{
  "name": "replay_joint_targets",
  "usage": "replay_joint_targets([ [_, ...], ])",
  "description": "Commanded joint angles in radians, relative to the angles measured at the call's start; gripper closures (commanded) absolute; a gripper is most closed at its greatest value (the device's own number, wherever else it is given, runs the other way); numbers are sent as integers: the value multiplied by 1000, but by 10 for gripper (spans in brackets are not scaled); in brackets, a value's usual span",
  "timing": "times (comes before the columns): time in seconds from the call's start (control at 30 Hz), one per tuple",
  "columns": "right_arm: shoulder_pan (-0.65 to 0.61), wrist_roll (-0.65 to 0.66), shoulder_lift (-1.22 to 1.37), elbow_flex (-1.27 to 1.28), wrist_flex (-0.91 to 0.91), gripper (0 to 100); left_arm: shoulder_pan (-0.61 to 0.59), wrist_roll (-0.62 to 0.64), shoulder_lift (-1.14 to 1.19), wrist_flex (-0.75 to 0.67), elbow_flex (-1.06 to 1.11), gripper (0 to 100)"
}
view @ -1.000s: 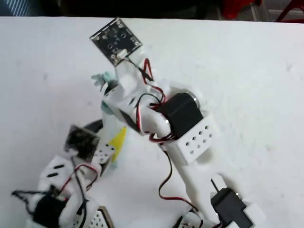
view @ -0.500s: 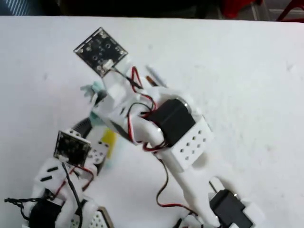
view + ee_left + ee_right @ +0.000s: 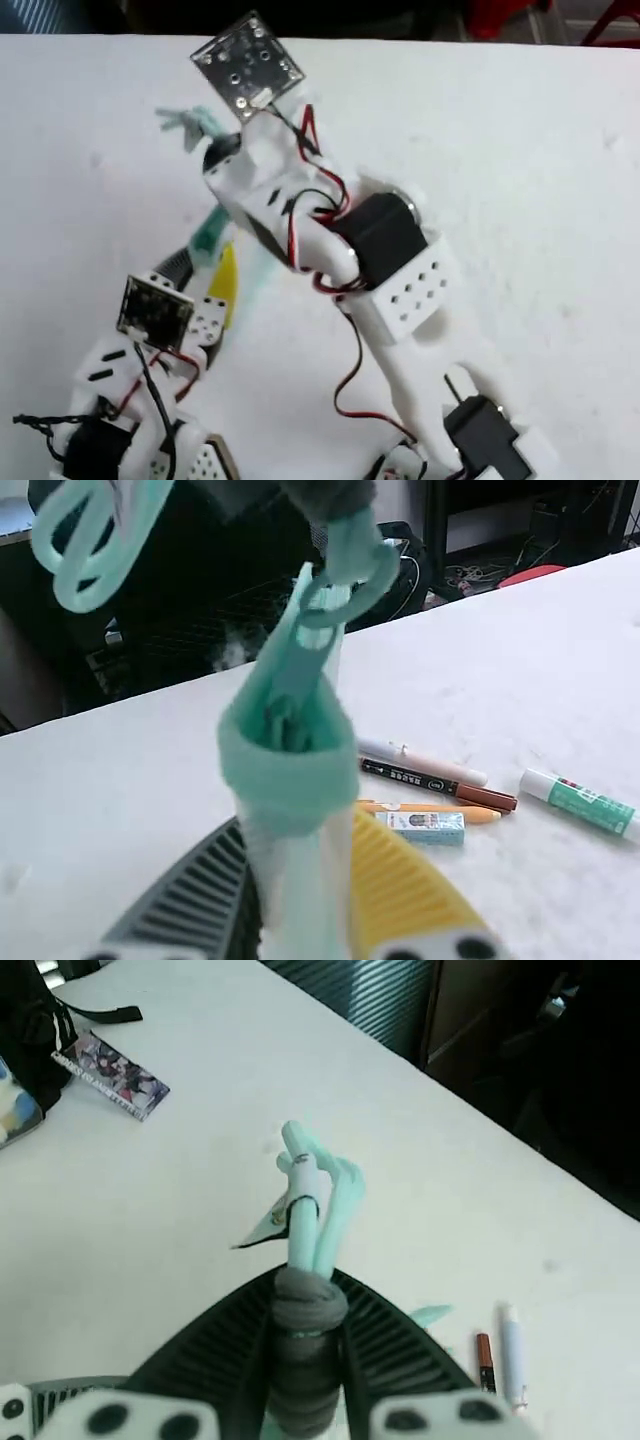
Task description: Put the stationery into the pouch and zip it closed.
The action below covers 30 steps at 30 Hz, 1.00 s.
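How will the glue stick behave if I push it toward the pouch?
The glue stick lies on its side and looks round, so it will probably roll rather than slide. It seems small, so it is likely light. Its smooth tube may slip when gripped.

Bare tabletop [image 3: 540, 180] runs wide on the right arm's [image 3: 395, 265] right side; you can pass there. The two arms stand close together. The pouch [image 3: 210, 235] spans the gap between the left gripper [image 3: 205, 272] and the right gripper [image 3: 215, 158], clamped at one end and by its zip pull [image 3: 185, 122], and bars that gap.

A cluster lies on the table past the pouch: white pen [image 3: 420, 762], brown marker [image 3: 440, 783], pencil [image 3: 430, 810] and eraser [image 3: 421, 824], with the glue stick [image 3: 578, 802] just apart.

A card [image 3: 110, 1072] and a black bag [image 3: 25, 1020] lie farther off.
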Motion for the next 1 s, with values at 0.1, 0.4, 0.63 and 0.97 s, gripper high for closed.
replay_joint_targets([
  [0.1,51,-6,-51,-5,-114,981,-5,0,1,3,0,977],
  [0.4,231,-6,44,-6,-197,981,-4,0,1,40,-3,978],
  [0.63,311,-6,114,-12,-229,981,-4,-2,1,40,-3,978],
  [0.97,309,0,136,-14,-177,982,-5,-2,1,32,2,977],
])
